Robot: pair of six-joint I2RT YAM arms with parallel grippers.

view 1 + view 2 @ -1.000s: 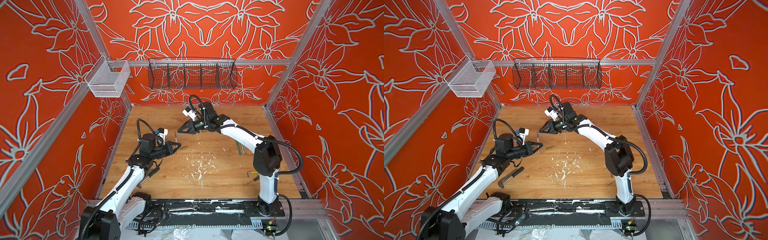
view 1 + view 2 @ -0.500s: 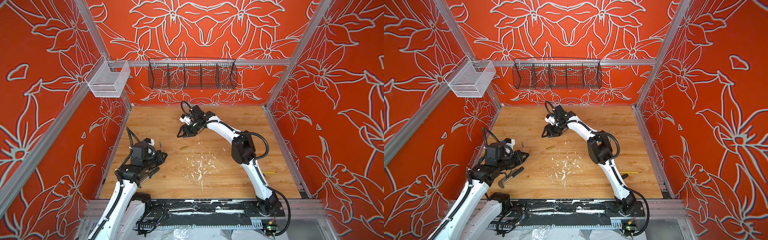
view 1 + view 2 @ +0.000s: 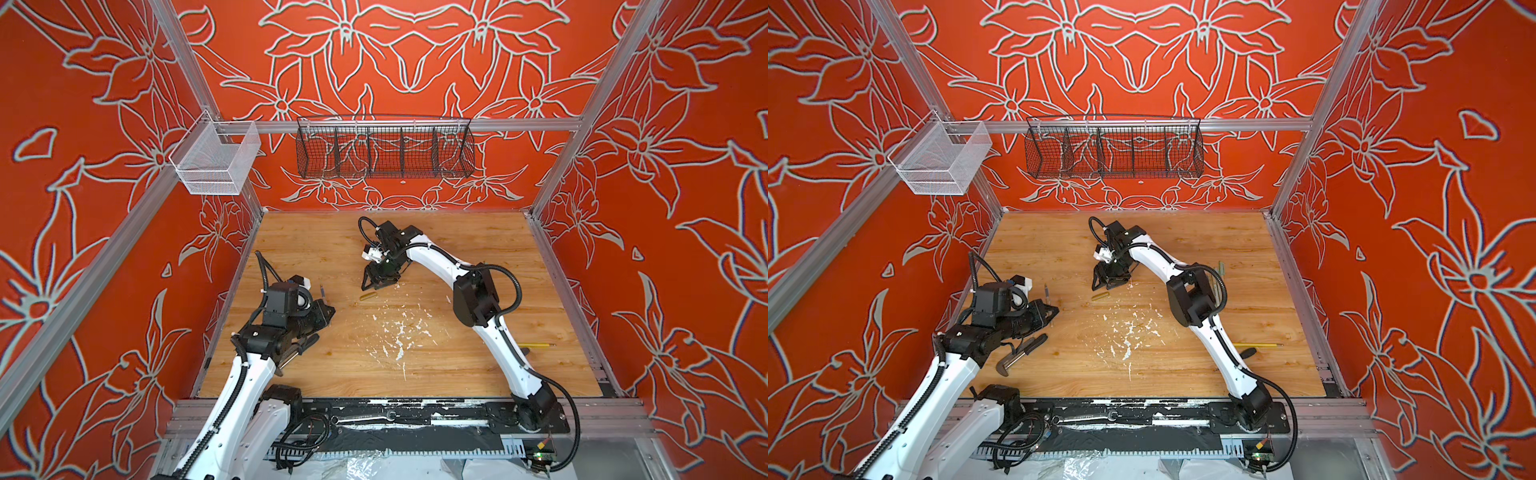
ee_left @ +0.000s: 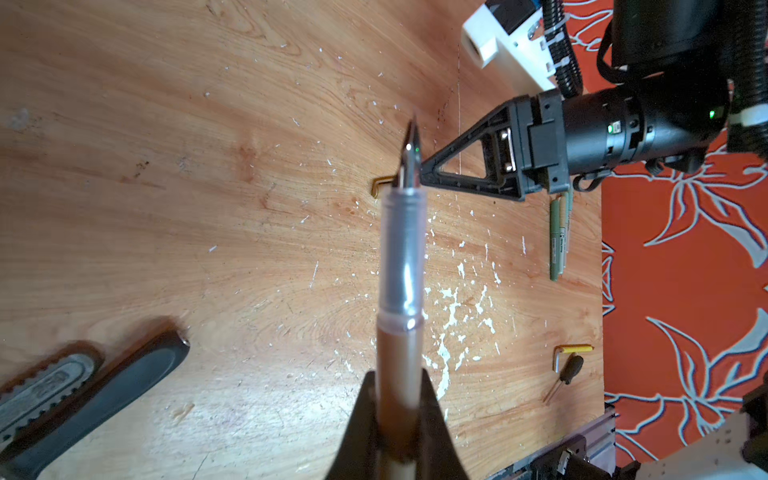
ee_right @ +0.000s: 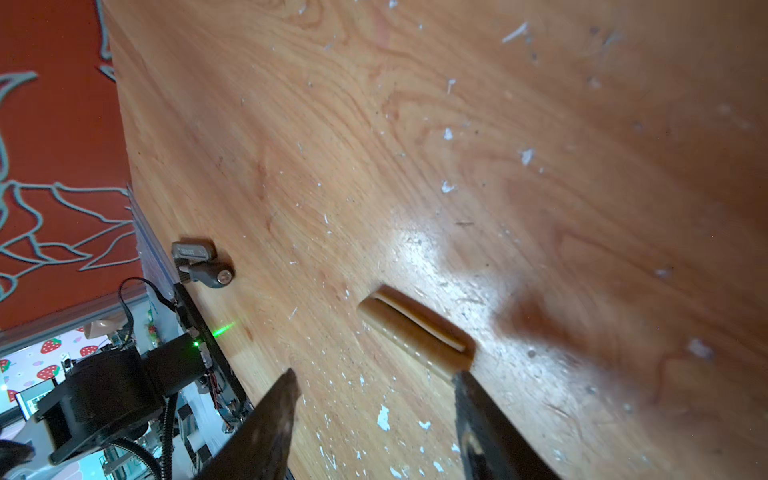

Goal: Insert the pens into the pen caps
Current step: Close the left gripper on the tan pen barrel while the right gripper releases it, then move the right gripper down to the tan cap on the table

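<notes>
My left gripper (image 4: pixel 397 386) is shut on a pen (image 4: pixel 403 266) with a tan barrel, a clear grip section and a bare metal nib pointing away from the wrist. In both top views this gripper (image 3: pixel 328 309) (image 3: pixel 1052 311) hovers at the table's left side. A short tan pen cap (image 5: pixel 415 328) lies flat on the wood (image 3: pixel 368 296) (image 3: pixel 1100 296). My right gripper (image 5: pixel 375 376) is open just above the cap, which lies off one fingertip, not between the two. The right gripper (image 3: pixel 376 284) (image 3: pixel 1106 284) points down near the table's middle.
Several capped green pens (image 4: pixel 559 237) (image 3: pixel 1219 274) lie at the right side. A yellow rod (image 3: pixel 538 345) rests near the right arm's base. A pipe wrench (image 3: pixel 1017 353) lies under my left arm. White flecks (image 3: pixel 395 336) dot the wood. A wire basket (image 3: pixel 384 149) hangs on the back wall.
My left gripper has drawn back to the left with the pen. The right gripper has dropped toward the cap on the table and opened wider.
</notes>
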